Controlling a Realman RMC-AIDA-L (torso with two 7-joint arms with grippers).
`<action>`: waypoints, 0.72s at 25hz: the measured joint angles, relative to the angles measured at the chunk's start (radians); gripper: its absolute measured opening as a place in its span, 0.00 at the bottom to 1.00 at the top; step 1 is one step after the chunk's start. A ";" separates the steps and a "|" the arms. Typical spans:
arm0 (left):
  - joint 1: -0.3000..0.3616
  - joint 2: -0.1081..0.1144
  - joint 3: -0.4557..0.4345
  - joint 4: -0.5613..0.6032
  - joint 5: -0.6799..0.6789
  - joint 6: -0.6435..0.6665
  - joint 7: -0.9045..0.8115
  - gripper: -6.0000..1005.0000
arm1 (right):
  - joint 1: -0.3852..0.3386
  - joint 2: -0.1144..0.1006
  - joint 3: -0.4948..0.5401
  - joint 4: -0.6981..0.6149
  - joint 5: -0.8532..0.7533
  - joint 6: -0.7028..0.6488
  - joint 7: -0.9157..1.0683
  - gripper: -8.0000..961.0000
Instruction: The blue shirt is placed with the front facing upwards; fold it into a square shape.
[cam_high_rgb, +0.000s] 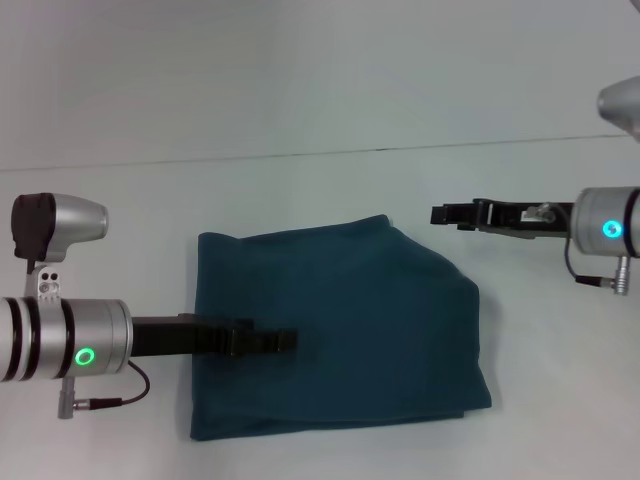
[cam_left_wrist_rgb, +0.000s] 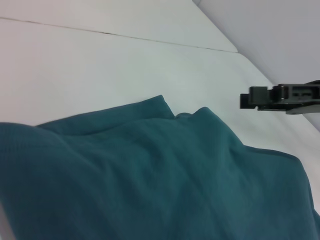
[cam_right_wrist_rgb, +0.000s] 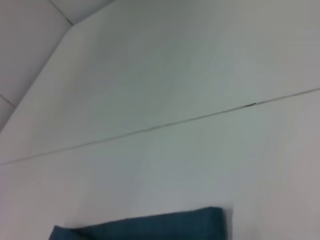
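Observation:
The blue shirt (cam_high_rgb: 350, 320) lies on the white table as a rough square, plain teal side up, with no letters showing. Its right edge bulges and the far right corner slopes. My left gripper (cam_high_rgb: 288, 341) reaches in from the left and hovers low over the shirt's left-middle part. My right gripper (cam_high_rgb: 438, 215) hangs over bare table just off the shirt's far right corner, apart from the cloth. The left wrist view shows the shirt (cam_left_wrist_rgb: 150, 175) close below and the right gripper (cam_left_wrist_rgb: 245, 98) beyond it. In the right wrist view only a strip of the shirt (cam_right_wrist_rgb: 150, 227) shows.
The white table (cam_high_rgb: 300, 90) stretches on all sides of the shirt. A thin seam (cam_high_rgb: 300, 155) crosses it behind the shirt. The shirt's near edge lies close to the table's front.

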 joint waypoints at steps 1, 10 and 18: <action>0.000 0.000 0.000 0.000 0.000 0.000 -0.001 0.87 | 0.005 0.002 -0.008 0.005 -0.003 0.002 -0.009 0.58; -0.002 0.002 0.000 0.001 0.000 0.000 -0.006 0.87 | 0.019 0.009 -0.105 0.012 -0.011 0.044 -0.027 0.56; -0.003 0.002 0.000 0.001 0.000 -0.003 -0.006 0.87 | 0.021 0.018 -0.155 0.014 -0.013 0.079 -0.036 0.55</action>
